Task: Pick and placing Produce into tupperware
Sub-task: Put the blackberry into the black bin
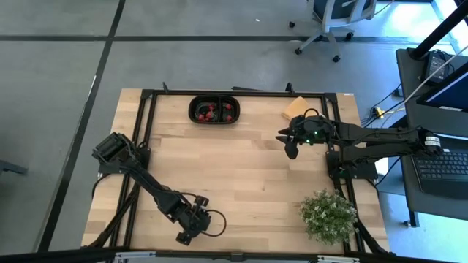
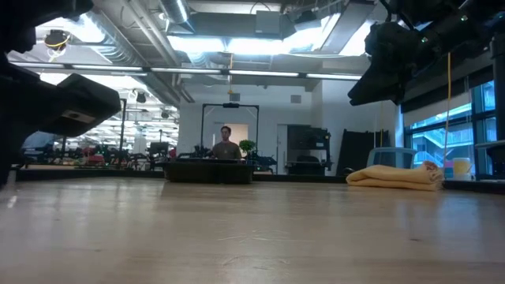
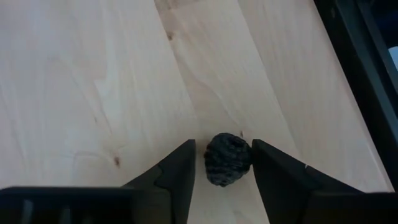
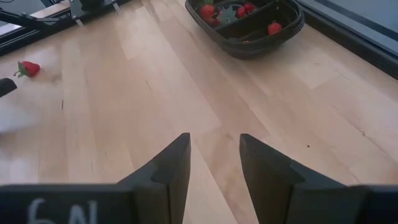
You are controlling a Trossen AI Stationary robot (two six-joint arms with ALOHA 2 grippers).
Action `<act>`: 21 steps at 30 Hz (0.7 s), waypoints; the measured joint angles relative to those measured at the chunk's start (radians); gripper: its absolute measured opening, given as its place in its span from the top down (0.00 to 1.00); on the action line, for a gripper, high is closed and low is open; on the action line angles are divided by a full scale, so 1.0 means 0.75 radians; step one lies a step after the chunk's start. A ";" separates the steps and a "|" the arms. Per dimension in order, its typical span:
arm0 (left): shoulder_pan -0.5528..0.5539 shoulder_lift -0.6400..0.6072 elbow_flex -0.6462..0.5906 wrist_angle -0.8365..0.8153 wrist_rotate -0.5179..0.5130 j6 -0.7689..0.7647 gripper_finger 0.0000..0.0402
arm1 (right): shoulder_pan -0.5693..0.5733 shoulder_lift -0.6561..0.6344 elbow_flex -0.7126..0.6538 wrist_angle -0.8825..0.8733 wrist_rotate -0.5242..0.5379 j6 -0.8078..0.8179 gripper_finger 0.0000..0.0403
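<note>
Left wrist view: one dark berry (image 3: 227,159) lies on the wooden table (image 1: 241,164) between the left gripper's (image 3: 222,163) narrowly parted fingers, near the front edge. Two arms work; the right gripper (image 4: 214,163) hovers empty, partly open, near one black tupperware (image 1: 214,110) holding several red strawberries (image 4: 273,28).

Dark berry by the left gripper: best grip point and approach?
Take the dark berry across its widest middle, coming straight down. It is small, round and bumpy, lying loose on the table. The left gripper already straddles it, fingers close on both sides.
</note>
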 joint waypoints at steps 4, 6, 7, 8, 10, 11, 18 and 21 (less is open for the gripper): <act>0.001 0.000 0.000 -0.001 0.000 0.000 0.70 | 0.000 0.000 0.000 0.000 0.000 -0.001 0.65; 0.001 0.000 0.000 -0.001 0.000 -0.002 0.74 | 0.000 0.000 0.000 0.000 0.000 -0.001 0.65; 0.001 0.000 0.000 -0.001 0.000 -0.009 0.76 | 0.000 0.000 0.000 0.000 0.000 -0.002 0.65; 0.001 -0.001 0.000 0.000 0.000 -0.027 0.78 | 0.000 0.000 0.000 0.000 0.000 -0.002 0.65; 0.007 -0.001 0.000 0.000 0.000 -0.053 0.79 | 0.000 0.000 0.000 0.000 0.000 -0.002 0.65; 0.011 -0.001 0.000 0.000 0.003 -0.060 0.79 | 0.000 0.000 0.000 0.000 0.000 -0.002 0.65; 0.107 -0.100 -0.001 -0.161 0.031 -0.097 0.77 | 0.000 0.000 0.000 0.001 0.000 0.004 0.65; 0.206 -0.214 -0.001 -0.247 0.031 -0.077 0.77 | 0.000 0.000 0.000 0.003 0.000 0.032 0.65</act>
